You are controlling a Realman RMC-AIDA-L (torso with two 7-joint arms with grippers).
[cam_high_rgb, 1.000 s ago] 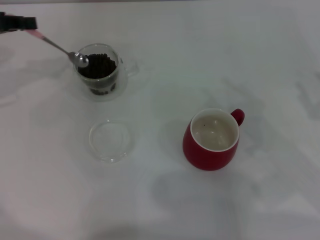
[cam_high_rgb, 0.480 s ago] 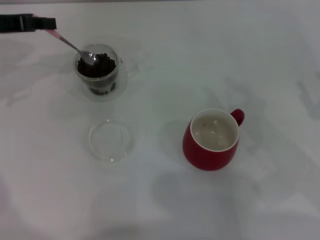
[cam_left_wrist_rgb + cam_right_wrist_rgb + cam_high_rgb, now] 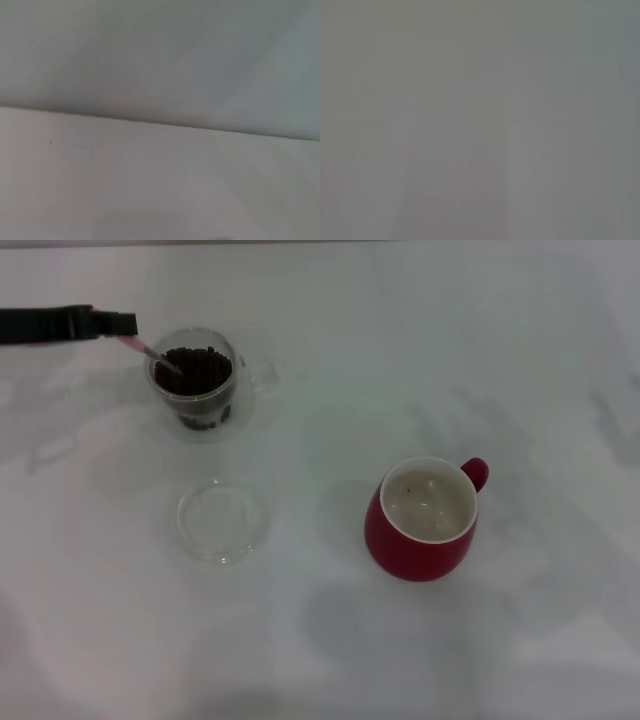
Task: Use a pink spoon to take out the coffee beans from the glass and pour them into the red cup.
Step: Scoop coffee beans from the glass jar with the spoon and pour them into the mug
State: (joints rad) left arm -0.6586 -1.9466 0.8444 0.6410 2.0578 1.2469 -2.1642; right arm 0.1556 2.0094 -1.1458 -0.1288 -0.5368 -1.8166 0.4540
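Note:
In the head view, the glass (image 3: 198, 390) stands at the far left of the table, filled with dark coffee beans (image 3: 200, 370). My left gripper (image 3: 122, 324) reaches in from the left edge, shut on the pink spoon (image 3: 150, 352). The spoon slants down into the glass, and its metal bowl is buried among the beans. The red cup (image 3: 425, 522) stands to the right and nearer to me, its handle pointing to the far right. Inside the cup I see only one tiny dark speck. My right gripper is out of view.
A shallow round clear glass dish (image 3: 222, 522) lies on the white table (image 3: 400, 360), in front of the glass and left of the red cup. Both wrist views show only blank pale surfaces.
My left gripper has moved right and slightly down. The spoon's bowl went from the glass's rim down into the beans.

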